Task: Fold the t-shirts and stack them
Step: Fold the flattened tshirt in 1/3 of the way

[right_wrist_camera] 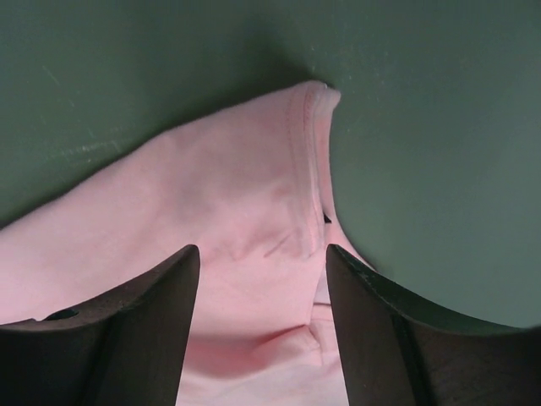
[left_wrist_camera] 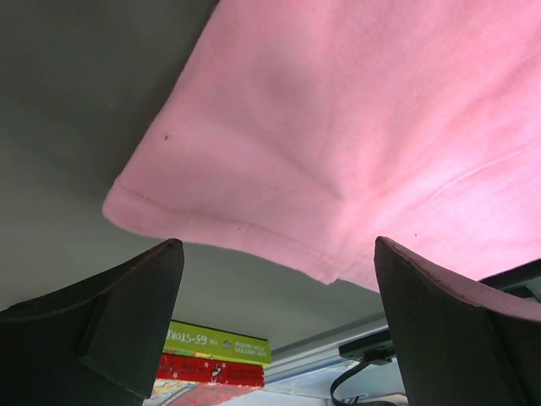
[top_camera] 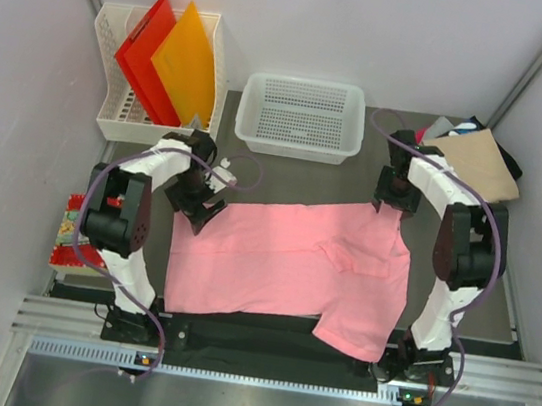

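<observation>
light: bright, diffuse | shadows: faint | wrist views: dimmer (soft focus)

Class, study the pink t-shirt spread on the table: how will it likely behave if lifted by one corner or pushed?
Probably floppy: the pink t-shirt lies flat with soft creases, so a lifted corner should drape. Likely light for its size, being thin cloth. Pushed across the dark table, it would probably bunch up rather than slide whole.

A plain light pink t-shirt (top_camera: 288,261) is seen at the centre. At eleven o'clock, a red folder (top_camera: 143,52) and an orange folder (top_camera: 188,62) are seen.
</observation>
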Robot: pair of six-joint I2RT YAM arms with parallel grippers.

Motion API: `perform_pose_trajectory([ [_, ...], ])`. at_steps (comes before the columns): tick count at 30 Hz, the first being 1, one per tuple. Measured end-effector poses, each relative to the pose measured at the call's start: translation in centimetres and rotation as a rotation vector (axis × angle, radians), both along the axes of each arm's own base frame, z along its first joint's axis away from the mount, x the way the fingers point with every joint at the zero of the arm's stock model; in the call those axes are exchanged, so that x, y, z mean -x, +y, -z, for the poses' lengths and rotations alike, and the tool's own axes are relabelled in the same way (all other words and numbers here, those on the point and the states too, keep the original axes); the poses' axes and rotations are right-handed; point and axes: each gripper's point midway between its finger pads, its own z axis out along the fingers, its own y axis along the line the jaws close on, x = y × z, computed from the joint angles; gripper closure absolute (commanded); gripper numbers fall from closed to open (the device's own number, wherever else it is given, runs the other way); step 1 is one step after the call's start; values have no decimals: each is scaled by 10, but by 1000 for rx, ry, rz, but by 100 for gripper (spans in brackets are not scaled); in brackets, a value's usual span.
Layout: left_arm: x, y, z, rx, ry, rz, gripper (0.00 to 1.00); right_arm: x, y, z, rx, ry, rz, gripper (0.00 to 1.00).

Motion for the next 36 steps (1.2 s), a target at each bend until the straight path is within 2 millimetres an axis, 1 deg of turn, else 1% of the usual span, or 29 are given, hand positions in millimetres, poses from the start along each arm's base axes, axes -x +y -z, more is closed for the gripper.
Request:
perform_pose_trajectory([
  [2,0,0,6,-3,11,-3,1,-6,0,6,-6,3,3,40],
  [6,-2,1,19,-14,32,-6,1,-9,5,28,-26,43,1,41],
  [9,-3,4,25,-35,40,-6,1,-13,8,42,-38,81,-3,42],
  [12,-8,8,27,-73,41,-11,1,-22,9,41,-52,81,4,43],
  [19,-28,16,29,-160,83,-37,1,-34,6,43,-89,131,29,44],
  [25,-41,16,30,-183,115,-41,1,-44,-2,43,-108,138,59,45],
  [31,-54,14,29,-188,118,-47,1,-48,-10,42,-112,127,87,45],
  [36,-72,9,29,-178,99,-47,1,-50,-18,42,-114,121,110,46],
])
